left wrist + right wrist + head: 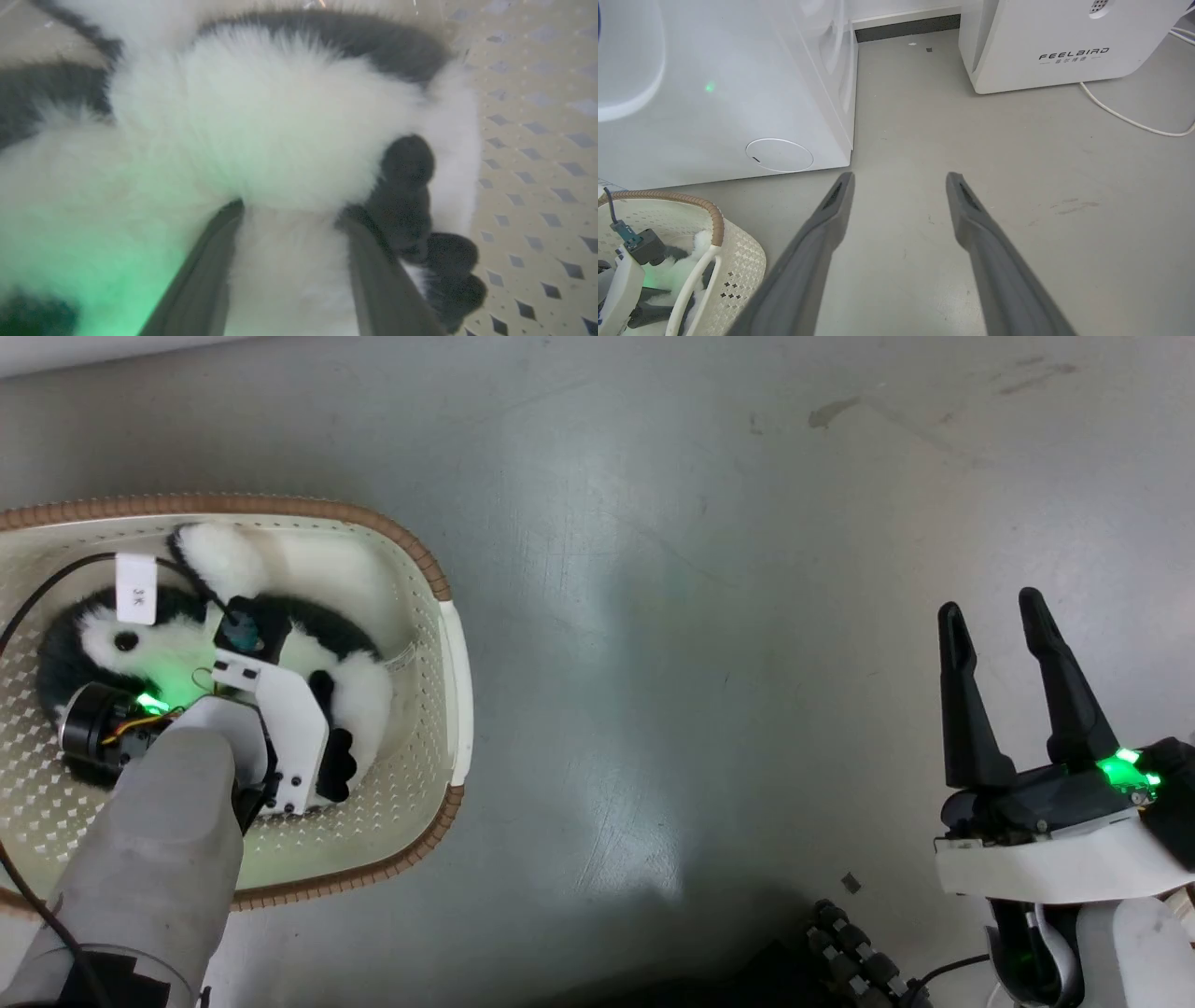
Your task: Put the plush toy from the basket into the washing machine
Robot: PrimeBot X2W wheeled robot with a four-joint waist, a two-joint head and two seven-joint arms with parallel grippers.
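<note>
Count: one basket [401,784], one plush toy [364,695], two grippers.

The toy is lying inside the basket, under the left gripper [292,210]. Close up, the left wrist view is showing those jaws standing apart, with white fur bulging between them and touching both fingers. A black paw is lying just right of the right finger.

The right gripper [990,600] is hovering over the floor [700,616], jaws gaping.

The right wrist view is bringing in one washing machine [714,93] ahead-left of its jaws and one FEELBIRD appliance [1064,46] ahead-right.
</note>
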